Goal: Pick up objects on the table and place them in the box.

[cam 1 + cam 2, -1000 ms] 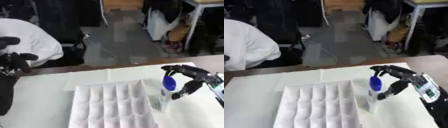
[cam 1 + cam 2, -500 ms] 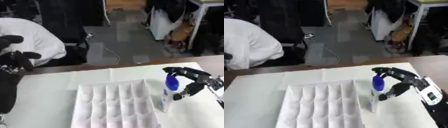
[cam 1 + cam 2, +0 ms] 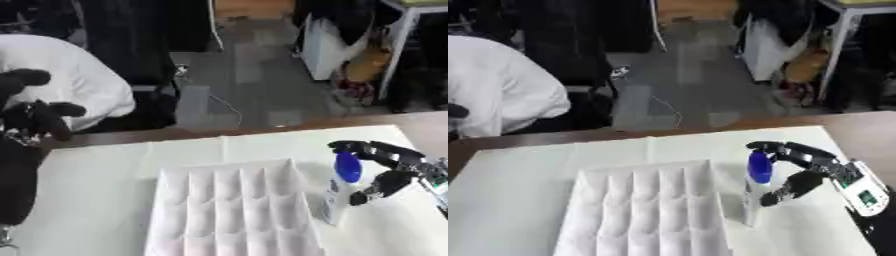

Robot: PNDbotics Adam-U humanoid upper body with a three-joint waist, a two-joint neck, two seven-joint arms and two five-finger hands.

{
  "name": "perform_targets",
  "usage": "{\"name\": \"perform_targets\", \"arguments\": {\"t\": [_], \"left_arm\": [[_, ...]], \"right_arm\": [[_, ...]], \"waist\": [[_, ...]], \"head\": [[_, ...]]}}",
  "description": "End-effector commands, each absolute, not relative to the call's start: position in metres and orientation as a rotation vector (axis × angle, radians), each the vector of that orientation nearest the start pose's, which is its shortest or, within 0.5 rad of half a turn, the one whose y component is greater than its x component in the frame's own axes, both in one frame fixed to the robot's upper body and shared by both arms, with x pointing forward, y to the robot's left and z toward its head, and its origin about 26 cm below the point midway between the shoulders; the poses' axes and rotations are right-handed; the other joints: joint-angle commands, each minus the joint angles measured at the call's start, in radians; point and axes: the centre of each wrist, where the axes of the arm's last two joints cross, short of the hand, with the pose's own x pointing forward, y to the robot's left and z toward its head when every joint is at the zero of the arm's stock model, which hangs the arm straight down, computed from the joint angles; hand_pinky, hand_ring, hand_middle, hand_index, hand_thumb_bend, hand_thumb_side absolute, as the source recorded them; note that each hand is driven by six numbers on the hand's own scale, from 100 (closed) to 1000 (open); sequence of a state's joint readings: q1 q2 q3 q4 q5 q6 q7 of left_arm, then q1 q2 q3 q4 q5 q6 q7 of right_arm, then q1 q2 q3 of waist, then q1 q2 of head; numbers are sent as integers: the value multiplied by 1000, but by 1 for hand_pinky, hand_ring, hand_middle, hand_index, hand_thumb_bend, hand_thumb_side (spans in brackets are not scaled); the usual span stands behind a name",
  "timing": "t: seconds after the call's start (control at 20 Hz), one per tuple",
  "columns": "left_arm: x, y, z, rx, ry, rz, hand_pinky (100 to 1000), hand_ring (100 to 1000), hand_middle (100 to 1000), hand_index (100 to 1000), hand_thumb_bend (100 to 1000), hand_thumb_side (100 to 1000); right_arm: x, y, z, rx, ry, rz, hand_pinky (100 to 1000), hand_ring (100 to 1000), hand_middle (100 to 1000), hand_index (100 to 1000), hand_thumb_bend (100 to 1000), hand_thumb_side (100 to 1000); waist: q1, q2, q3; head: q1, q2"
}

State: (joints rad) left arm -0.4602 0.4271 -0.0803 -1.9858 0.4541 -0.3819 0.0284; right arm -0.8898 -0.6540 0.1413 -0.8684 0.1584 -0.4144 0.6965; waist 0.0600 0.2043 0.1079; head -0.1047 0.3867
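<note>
So the thing that matters here is the white bottle with the blue cap (image 3: 339,192), standing upright on the white table covering (image 3: 96,175) just beside the right wall of the box (image 3: 229,210), which is a white tray split into rows of little compartments. The bottle's base looks planted on the table, so I'd say it isn't lifted yet. The right hand (image 3: 802,172) comes in from the right side and is cupped around the bottle's upper part: the fingers (image 3: 785,148) arc over and past the blue cap, and the thumb (image 3: 785,189) sits lower down against the body on the right. That reads to me as a pinch closing from both sides, but I honestly can't tell whether the fingers are actually touching the cap or just hooked close by it. The hold up high makes sense, since it leaves the bottom free to drop into a compartment, and the bottle standing right next to the box means the carry would be short, just up and over the wall. Risk-wise, it's tall and narrow, so a nudge from the thumb could tip it. The left hand (image 3: 35,117) is way off at the left edge, raised off the table with fingers curled, holding nothing, staying out of the way.
</note>
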Motion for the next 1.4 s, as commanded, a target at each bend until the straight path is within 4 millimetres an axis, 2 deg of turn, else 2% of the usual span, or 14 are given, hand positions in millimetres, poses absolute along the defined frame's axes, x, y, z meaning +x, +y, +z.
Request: {"name": "perform_targets", "arguments": {"t": [0.05, 0.5, 0.6, 0.65, 0.75, 1.2, 1.3, 1.35, 1.4], "left_arm": [[308, 241, 252, 603, 3446, 350, 664, 420, 723, 746, 484, 853], [308, 242, 252, 595, 3449, 353, 665, 421, 723, 745, 485, 854], [308, 241, 252, 597, 3447, 352, 665, 422, 724, 745, 485, 853], [308, 241, 252, 598, 3446, 351, 665, 422, 724, 745, 485, 853], [308, 241, 253, 601, 3444, 350, 665, 423, 724, 745, 485, 853], [308, 239, 255, 615, 3436, 346, 666, 425, 724, 745, 485, 853], [308, 239, 255, 617, 3435, 348, 666, 425, 724, 745, 485, 853], [308, 239, 255, 618, 3435, 349, 666, 425, 724, 745, 485, 853], [308, 239, 255, 618, 3434, 349, 666, 425, 724, 745, 485, 853]], "right_arm": [[456, -382, 217, -191, -1586, 1524, 781, 961, 625, 1000, 1000, 443], [455, -371, 216, -130, -1581, 1522, 768, 955, 613, 1000, 1000, 478], [455, -369, 215, -120, -1588, 1519, 730, 933, 601, 1000, 995, 489], [456, -369, 215, -116, -1594, 1515, 672, 897, 579, 1000, 989, 500], [457, -368, 214, -109, -1611, 1499, 639, 876, 559, 1000, 981, 516], [460, -364, 205, -105, -1672, 1436, 610, 850, 517, 977, 957, 558], [461, -363, 203, -108, -1683, 1416, 533, 796, 456, 912, 940, 536], [461, -363, 202, -106, -1688, 1406, 460, 745, 413, 866, 932, 519], [461, -362, 201, -106, -1694, 1397, 466, 750, 418, 872, 933, 520]], "waist": [[-5, -18, 0], [-5, -22, -1], [-5, -22, 0], [-5, -23, 0], [-6, -23, 2], [-9, -23, 9], [-9, -23, 10], [-9, -23, 11], [-8, -23, 11]], "head": [[14, 6], [20, 9], [22, 9], [23, 9], [26, 9], [34, 11], [35, 11], [36, 11], [37, 11]]}}
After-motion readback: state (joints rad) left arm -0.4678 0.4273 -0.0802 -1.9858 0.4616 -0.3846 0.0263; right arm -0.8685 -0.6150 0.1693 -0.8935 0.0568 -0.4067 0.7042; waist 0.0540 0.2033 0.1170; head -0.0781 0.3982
